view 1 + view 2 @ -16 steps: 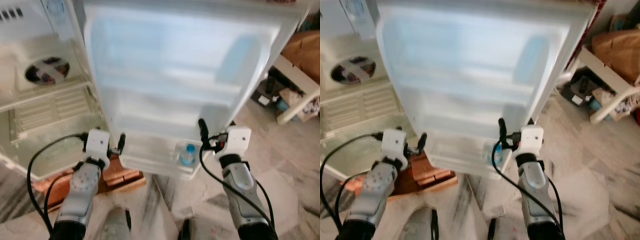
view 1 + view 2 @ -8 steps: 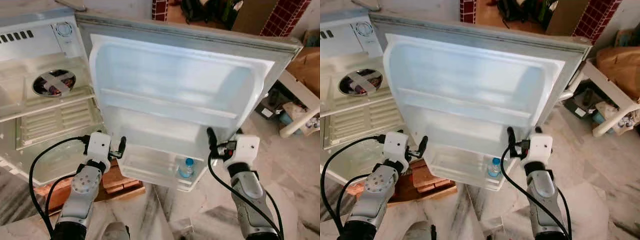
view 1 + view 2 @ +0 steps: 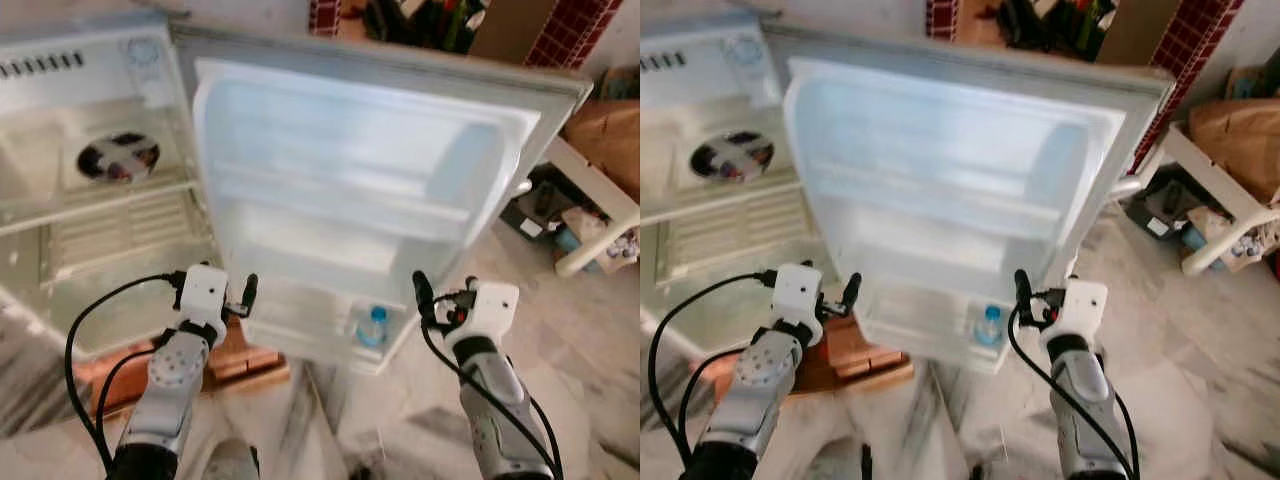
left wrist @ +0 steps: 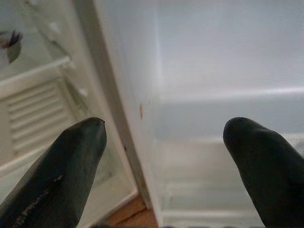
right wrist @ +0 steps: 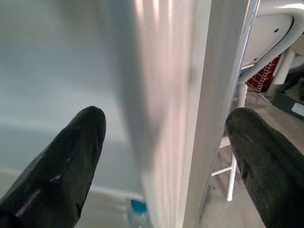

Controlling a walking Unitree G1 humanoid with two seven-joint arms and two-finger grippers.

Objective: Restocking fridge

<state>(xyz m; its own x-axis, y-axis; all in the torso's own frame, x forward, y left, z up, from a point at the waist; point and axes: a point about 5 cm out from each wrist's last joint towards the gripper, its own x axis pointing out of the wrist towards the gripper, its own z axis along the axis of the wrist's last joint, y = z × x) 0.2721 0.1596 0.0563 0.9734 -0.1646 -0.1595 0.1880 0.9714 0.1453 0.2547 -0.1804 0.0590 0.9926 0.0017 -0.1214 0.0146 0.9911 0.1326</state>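
The white fridge door [image 3: 350, 180] stands swung open in front of me, its inner shelves facing me. A small water bottle [image 3: 372, 326] with a blue cap stands in the lowest door shelf, towards the door's outer edge. My left gripper [image 3: 240, 298] hovers open by the door's hinge side, low down, with nothing between its fingers [image 4: 71, 161]. My right gripper [image 3: 445, 295] is open at the door's outer edge, which passes between its fingers [image 5: 71, 156]. The bottle [image 5: 137, 211] shows just beyond it.
The fridge body [image 3: 60, 200] is open on the left, with a taped-over dish [image 3: 118, 157] on a glass shelf. Wooden blocks [image 3: 240, 355] lie under the fridge. A white bench [image 3: 590, 200], a brown sack [image 3: 605, 110] and clutter crowd the right. Marble floor lies below.
The whole picture has shifted and blurred a little, so the camera has moved. Both grippers stay open in about the same spots by the door's lower edges.
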